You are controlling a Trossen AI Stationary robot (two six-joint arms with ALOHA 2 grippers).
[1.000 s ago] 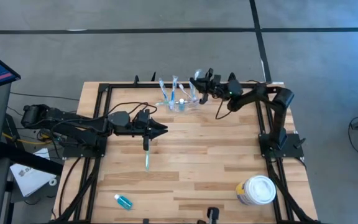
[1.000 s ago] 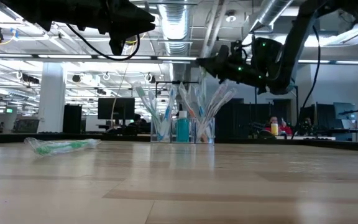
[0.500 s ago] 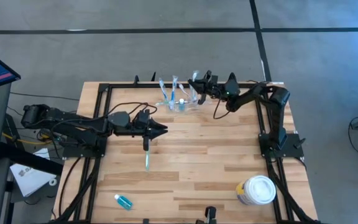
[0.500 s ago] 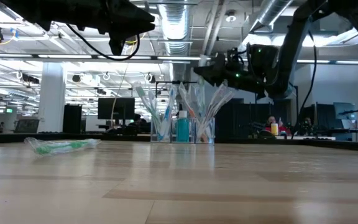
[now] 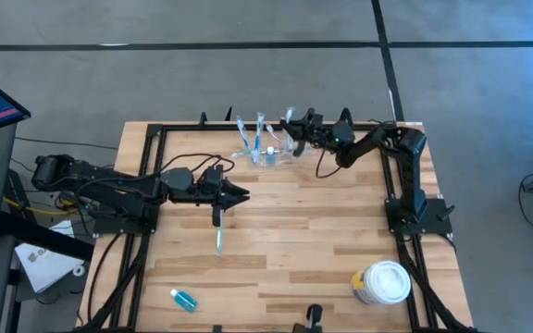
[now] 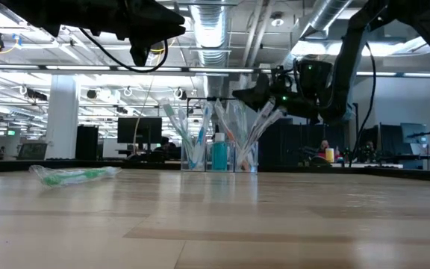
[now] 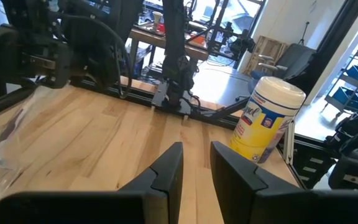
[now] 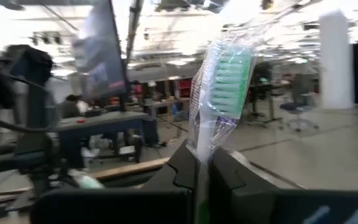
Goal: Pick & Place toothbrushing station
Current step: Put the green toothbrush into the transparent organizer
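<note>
The toothbrushing station [image 5: 268,153], a low clear holder, stands on the table near the far edge. Several wrapped toothbrushes and a blue bottle stand upright in it [image 6: 219,153]. My right gripper [image 5: 291,124] hangs just above the station's right side, shut on a clear-wrapped toothbrush with green bristles [image 8: 227,78]. My left gripper [image 5: 241,193] hovers over the table's middle left, its fingers [image 7: 169,168] slightly apart with nothing between them. Another wrapped toothbrush [image 5: 218,233] lies flat on the wood just nearer than it. My right gripper pinches the wrapped toothbrush's handle [image 8: 202,146] between its two fingers, wrapper and all. The bristle head sticks out past the fingertips and a little upward. The fingers come from the table's right side, slanting slightly up. The brush is lifted clear of the table.
A round white-lidded tub [image 5: 383,282] stands near the front right corner. A small blue bottle [image 5: 183,298] lies near the front left. Black frame rails [image 5: 146,185] run along the table's sides. Bare wood lies between the station and the tub.
My right gripper has sunk toward the station, still shut on the wrapped toothbrush, and has tipped a little. The left arm and the things on the table have kept still.
</note>
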